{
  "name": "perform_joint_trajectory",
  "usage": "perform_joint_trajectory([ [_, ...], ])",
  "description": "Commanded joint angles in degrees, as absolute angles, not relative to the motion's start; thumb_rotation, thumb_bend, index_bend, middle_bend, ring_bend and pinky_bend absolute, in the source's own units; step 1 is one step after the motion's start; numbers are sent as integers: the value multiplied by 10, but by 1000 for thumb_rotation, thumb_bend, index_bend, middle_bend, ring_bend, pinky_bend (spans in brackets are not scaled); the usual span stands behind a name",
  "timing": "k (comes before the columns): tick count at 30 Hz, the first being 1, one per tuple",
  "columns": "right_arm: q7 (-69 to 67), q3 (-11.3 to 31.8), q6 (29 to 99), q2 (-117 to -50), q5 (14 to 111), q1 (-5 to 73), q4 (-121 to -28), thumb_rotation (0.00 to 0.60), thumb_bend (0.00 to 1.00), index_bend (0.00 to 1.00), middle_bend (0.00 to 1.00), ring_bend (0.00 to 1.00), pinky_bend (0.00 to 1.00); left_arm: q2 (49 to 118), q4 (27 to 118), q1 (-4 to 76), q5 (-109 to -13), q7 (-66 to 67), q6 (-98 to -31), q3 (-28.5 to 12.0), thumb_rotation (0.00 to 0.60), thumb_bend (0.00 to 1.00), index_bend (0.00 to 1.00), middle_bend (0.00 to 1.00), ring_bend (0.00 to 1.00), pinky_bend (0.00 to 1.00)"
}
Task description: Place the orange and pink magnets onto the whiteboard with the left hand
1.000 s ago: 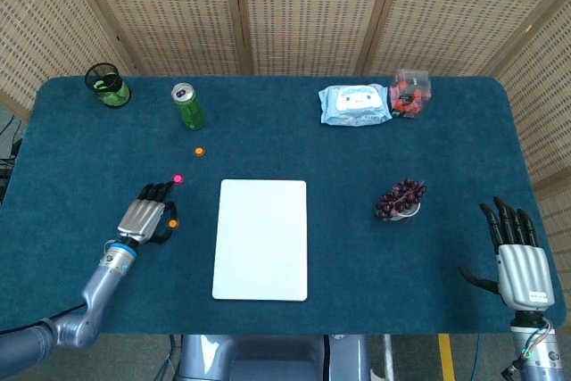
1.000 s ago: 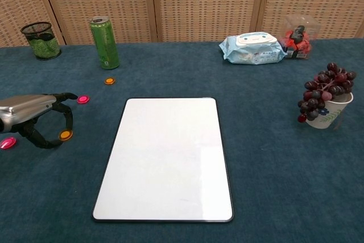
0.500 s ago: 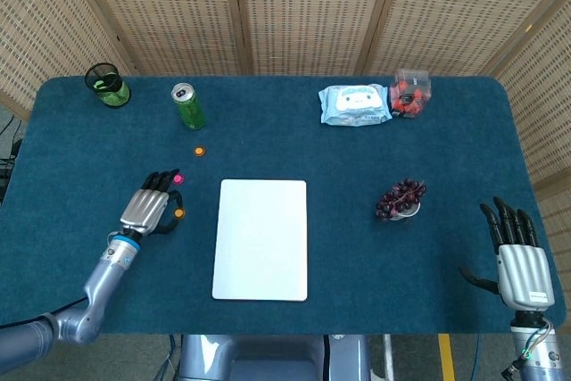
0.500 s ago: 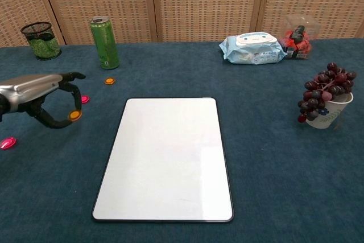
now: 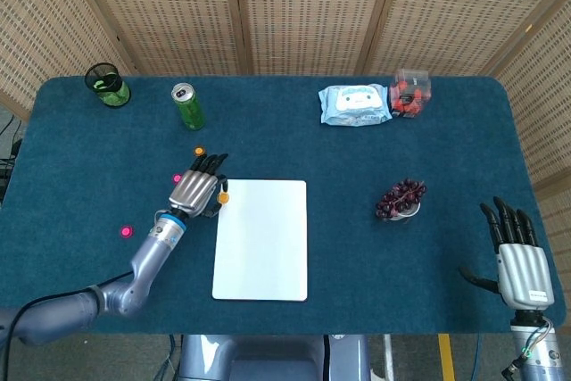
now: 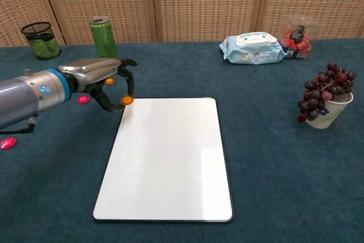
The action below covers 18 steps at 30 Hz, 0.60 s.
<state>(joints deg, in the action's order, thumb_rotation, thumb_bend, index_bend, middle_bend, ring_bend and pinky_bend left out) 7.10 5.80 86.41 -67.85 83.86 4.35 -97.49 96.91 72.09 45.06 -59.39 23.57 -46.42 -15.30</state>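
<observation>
One orange magnet (image 6: 127, 100), pinched in the left hand (image 6: 105, 83), has travelled from counter (image 5: 357, 247) to whiteboard (image 6: 168, 157) edge, nearly placed.

An orange magnet (image 6: 127, 100) was pinched in the left hand (image 6: 102, 81) at the upper-left corner of the flat whiteboard (image 6: 168, 160), while pink magnets (image 6: 83, 99) (image 6: 7, 143) and another orange one (image 6: 109, 81) lay on the table.

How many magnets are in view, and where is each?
4: an orange magnet pinched in the left hand at the whiteboard corner; another orange near the can; two pink on the table. More may be hidden.
</observation>
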Motion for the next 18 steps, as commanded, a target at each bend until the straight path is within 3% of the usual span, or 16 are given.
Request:
perform_joint_trajectory([
  [1,70,58,863,-678,837,44,-975,600,2,0,0,0,0,1008,678,482,-571,241,-439,-164,600,364,599,0,0,0],
  [8,63,59,858,-676,832,45,-977,600,2,0,0,0,0,1058,613,514,-558,232,-416,-165,600,358,581,0,0,0],
  [9,61,59,857,-675,832,45,-977,600,2,0,0,0,0,1062,607,516,-558,231,-414,-164,600,354,544,0,0,0],
  [13,59,59,855,-674,830,46,-978,600,2,0,0,0,0,1070,594,522,-558,226,-414,-164,600,323,196,0,0,0],
  [15,58,59,854,-673,829,46,-978,600,2,0,0,0,0,1070,589,525,-559,222,-415,-166,600,307,96,0,0,0],
  [18,58,59,853,-673,828,46,-979,600,2,0,0,0,0,1062,588,528,-560,215,-413,-166,600,297,67,0,0,0],
])
